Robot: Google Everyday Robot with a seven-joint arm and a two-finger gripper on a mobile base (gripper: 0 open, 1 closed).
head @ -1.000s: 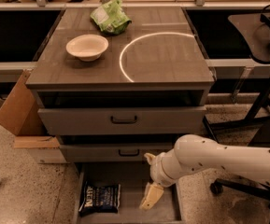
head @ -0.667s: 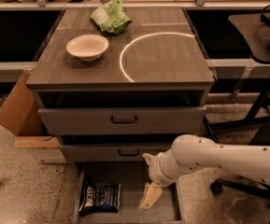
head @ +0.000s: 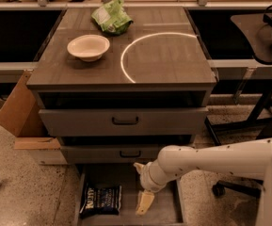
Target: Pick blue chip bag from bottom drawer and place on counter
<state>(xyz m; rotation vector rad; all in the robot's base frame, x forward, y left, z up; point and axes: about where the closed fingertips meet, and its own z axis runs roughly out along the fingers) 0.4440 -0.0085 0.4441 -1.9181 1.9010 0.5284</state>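
The blue chip bag (head: 100, 200) lies flat on the floor of the open bottom drawer (head: 161, 211), at its left side, white lettering up. My gripper (head: 140, 186) hangs over the drawer's middle, just right of the bag and not touching it. Its cream fingers (head: 145, 202) are spread apart with nothing between them. The white arm reaches in from the right. The counter (head: 168, 60) above is grey-brown wood grain with a thin white arc.
A cream bowl (head: 88, 47) and a light green snack bag (head: 111, 17) sit on the counter's left and back. Two shallower drawers with black handles (head: 125, 121) stick out above the bottom drawer. A cardboard box (head: 18, 112) stands at the left, and a black chair base (head: 248, 121) at the right.
The arm and gripper have edged slightly left towards the bag. The bag has not moved.
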